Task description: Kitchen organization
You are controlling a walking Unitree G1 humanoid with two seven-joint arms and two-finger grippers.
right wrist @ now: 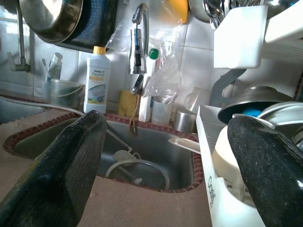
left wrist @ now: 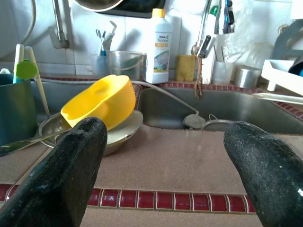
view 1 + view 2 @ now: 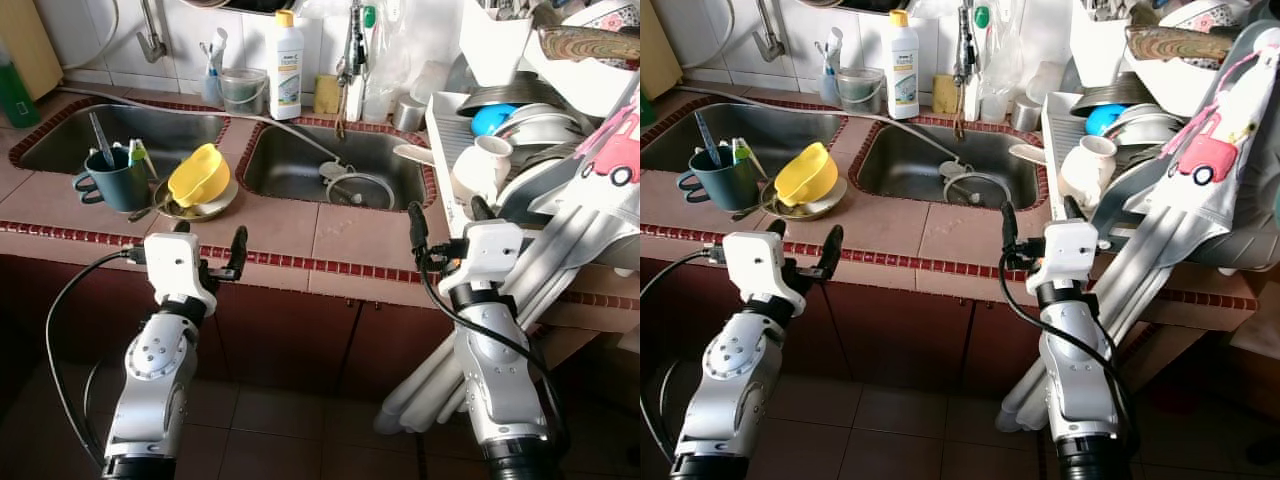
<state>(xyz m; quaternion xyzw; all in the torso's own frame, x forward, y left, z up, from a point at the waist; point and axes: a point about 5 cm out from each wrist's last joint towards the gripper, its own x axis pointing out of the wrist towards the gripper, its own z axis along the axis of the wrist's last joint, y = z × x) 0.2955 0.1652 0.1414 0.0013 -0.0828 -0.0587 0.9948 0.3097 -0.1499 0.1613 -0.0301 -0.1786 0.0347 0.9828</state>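
Centrally, a tiled desk (image 3: 290, 225) carries two steel sinks, with both arms raised before its front edge. Left hand (image 3: 208, 248): fingers spread wide, empty, level with the red-tiled edge at about 7 o'clock in the left eye view. Right hand (image 3: 445, 222): fingers likewise spread wide, empty, at about 5 o'clock, just beside the white dish rack (image 3: 445, 135).

Between the sinks, at 10 o'clock, a yellow bowl (image 3: 198, 175) lies tilted in a metal dish (image 3: 205, 209) (the left wrist view shows it left of centre, beyond the left finger). A dark green mug (image 3: 117, 180) holding utensils stands just beside the dish, toward 9 o'clock, at the rim of the left sink (image 3: 120, 135). The right sink (image 3: 335, 165), near 12 o'clock, holds a round strainer-like item (image 3: 358, 190) and a hose end.

Against the tiled wall stand a white detergent bottle (image 3: 286, 68), a clear plastic tub (image 3: 244, 90) and a yellow sponge (image 3: 326, 94). The dish rack at 2 o'clock is packed with a white cup (image 3: 478, 165), metal bowls and a blue dish (image 3: 492, 118). A patterned cloth (image 3: 612, 160) hangs over its right side.
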